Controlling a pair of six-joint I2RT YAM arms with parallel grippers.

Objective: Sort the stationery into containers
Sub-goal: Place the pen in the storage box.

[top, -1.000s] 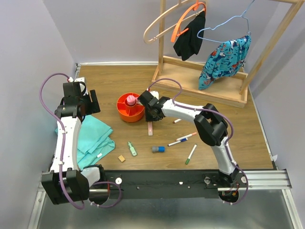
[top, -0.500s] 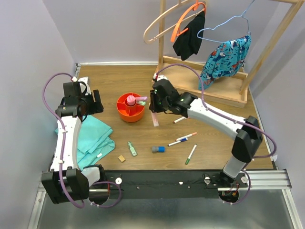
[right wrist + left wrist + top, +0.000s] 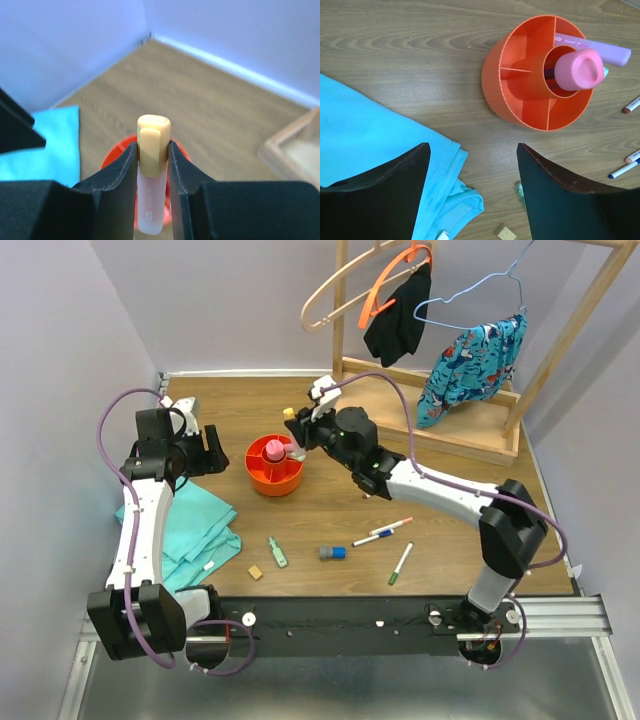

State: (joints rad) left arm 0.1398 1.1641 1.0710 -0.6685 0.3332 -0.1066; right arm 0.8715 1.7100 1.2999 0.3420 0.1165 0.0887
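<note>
The orange organiser point(image 3: 262, 472) stands left of centre, a pink-and-dark tube point(image 3: 273, 449) in its central cup and a pink highlighter point(image 3: 296, 453) lying across its right rim. My right gripper point(image 3: 300, 428) is shut on a pale pink highlighter with a yellow cap point(image 3: 289, 413), held above the organiser's far right side; the right wrist view shows it point(image 3: 151, 175) upright between the fingers, with the organiser point(image 3: 113, 155) below. My left gripper point(image 3: 210, 452) is open and empty, left of the organiser point(image 3: 495, 85). A green highlighter point(image 3: 277, 552), tan cube point(image 3: 256, 572), blue-grey piece point(image 3: 333, 553) and markers point(image 3: 382, 532) lie on the table.
A teal folded cloth point(image 3: 190, 525) lies at the left under my left arm. A wooden clothes rack base point(image 3: 440, 410) with hangers and garments stands at the back right. Another marker point(image 3: 400, 563) lies near the front, and a short one point(image 3: 370, 493) under my right arm.
My right gripper has lifted the yellow-capped highlighter from the table right of the organiser, tipped it cap-up and carried it up and back over the organiser. My left gripper shifted slightly right.
</note>
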